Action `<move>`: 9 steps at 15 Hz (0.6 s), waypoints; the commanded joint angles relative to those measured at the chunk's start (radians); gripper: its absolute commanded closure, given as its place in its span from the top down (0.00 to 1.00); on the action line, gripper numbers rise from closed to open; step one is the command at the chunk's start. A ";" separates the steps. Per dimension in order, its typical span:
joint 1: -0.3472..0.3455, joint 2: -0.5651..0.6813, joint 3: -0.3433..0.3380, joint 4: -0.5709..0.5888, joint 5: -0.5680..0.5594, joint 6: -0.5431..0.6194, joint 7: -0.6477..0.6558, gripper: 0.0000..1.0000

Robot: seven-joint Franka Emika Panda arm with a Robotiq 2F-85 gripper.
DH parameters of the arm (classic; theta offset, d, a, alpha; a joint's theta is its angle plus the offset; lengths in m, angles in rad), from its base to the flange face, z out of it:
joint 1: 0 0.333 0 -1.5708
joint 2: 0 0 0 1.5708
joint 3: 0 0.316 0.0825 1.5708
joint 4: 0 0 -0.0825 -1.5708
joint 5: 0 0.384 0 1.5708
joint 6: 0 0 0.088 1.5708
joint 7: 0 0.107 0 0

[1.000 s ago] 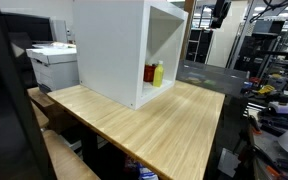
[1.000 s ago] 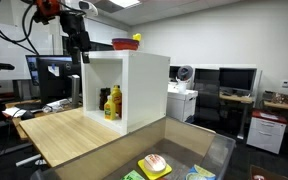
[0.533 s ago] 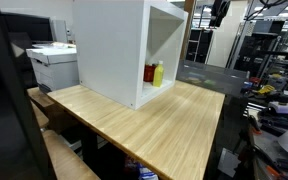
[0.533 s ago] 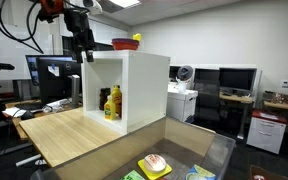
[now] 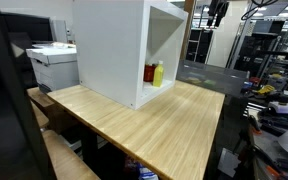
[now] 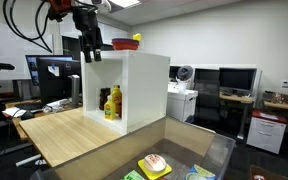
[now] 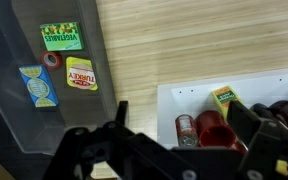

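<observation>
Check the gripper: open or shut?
Open: the gripper has its fingers wide apart in the wrist view, gripping nothing, near the white cabinet.

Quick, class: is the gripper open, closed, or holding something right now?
Gripper: open, holding nothing; it hangs at the top edge of the white cabinet, beside the red bowl.

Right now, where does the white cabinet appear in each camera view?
Exterior view: white cabinet fills the upper centre, top cut off.
Exterior view: centre, the hand above its left top corner.
Wrist view: its white inside floor with items on it, lower right.
Shared landmark: the wooden table under it.
</observation>
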 commanded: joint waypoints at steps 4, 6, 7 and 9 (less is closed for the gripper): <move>-0.033 0.062 -0.007 0.057 -0.002 -0.001 0.055 1.00; -0.041 0.077 -0.011 0.070 -0.002 0.001 0.068 1.00; -0.045 0.083 -0.014 0.076 -0.002 0.001 0.075 1.00; -0.054 0.099 -0.019 0.090 -0.003 0.003 0.095 1.00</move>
